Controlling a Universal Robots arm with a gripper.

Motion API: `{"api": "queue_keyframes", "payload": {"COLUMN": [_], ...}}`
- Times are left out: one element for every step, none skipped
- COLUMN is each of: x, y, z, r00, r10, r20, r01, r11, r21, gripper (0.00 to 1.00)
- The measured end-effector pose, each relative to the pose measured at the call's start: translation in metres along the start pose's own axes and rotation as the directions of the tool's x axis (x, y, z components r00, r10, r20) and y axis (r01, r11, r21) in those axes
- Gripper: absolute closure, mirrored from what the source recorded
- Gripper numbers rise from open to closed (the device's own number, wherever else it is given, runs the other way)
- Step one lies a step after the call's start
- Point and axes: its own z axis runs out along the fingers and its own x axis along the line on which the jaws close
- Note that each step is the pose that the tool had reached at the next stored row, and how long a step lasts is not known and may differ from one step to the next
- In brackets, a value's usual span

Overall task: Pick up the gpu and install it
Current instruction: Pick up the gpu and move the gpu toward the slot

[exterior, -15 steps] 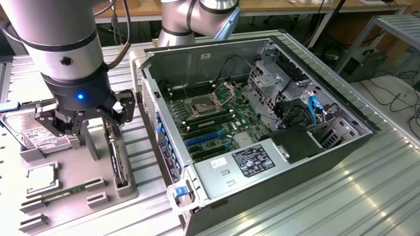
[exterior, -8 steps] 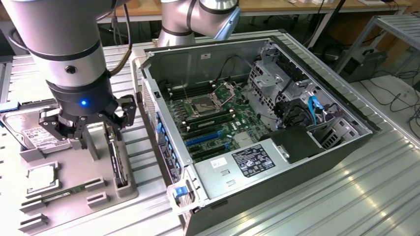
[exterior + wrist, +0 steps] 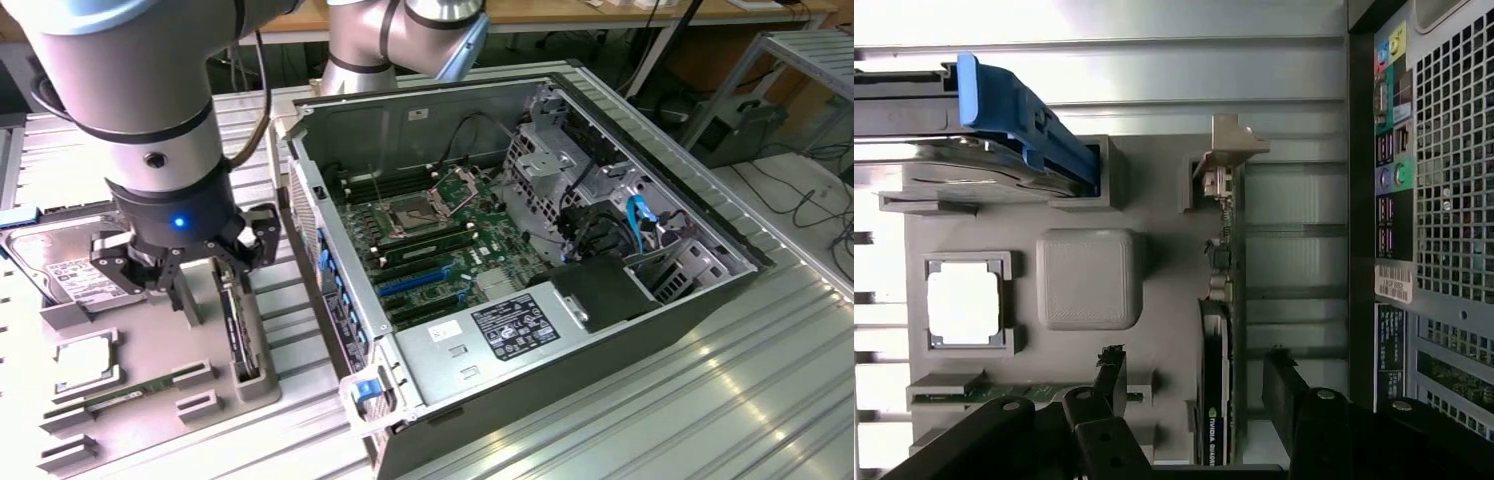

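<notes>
Hovering with pincer (image 3: 210,284) spread wide above the gpu (image 3: 239,325) — stood on edge in the slot along the grey tray's (image 3: 150,345) edge nearest the open computer case (image 3: 400,130) — one finger to either side.

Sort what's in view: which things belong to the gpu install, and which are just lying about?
Job: gpu standing in the tray slot, open gripper above it, computer case.
Lying about: hard drive, processor, memory stick.
</notes>
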Motion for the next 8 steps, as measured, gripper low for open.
{"api": "queue_keyframes", "payload": {"x": [-0.0002,-0.0005,-0.0007,-0.001,-0.0012,-0.0013,-0.0013,-0.0015], "y": [0.0,-0.0001,-0.0002,-0.0003,-0.0003,-0.0003,-0.0004,-0.0004], "z": [0.0015,0.003,0.0047,0.0063,0.0075,0.0086,0.0098,0.0112], "r00": [1.0,1.0,1.0,1.0,1.0,1.0,1.0,1.0], "r10": [0.0,0.0,0.0,0.0,0.0,0.0,0.0,0.0], "r20": [0.0,0.0,-0.0006,-0.0016,-0.0022,-0.0026,-0.003,-0.0034], "r01": [0.0,0.0,0.0,0.0,0.0,0.0,0.0,0.0], "r11": [1.0,1.0,1.0,1.0,1.0,1.0,1.0,1.0], "r21": [0.0,0.0,0.0,0.0001,0.0001,0.0,0.0001,0.0001], "gripper": [0.34,0.34,0.34,0.34,0.34,0.34,0.34,0.34]}}
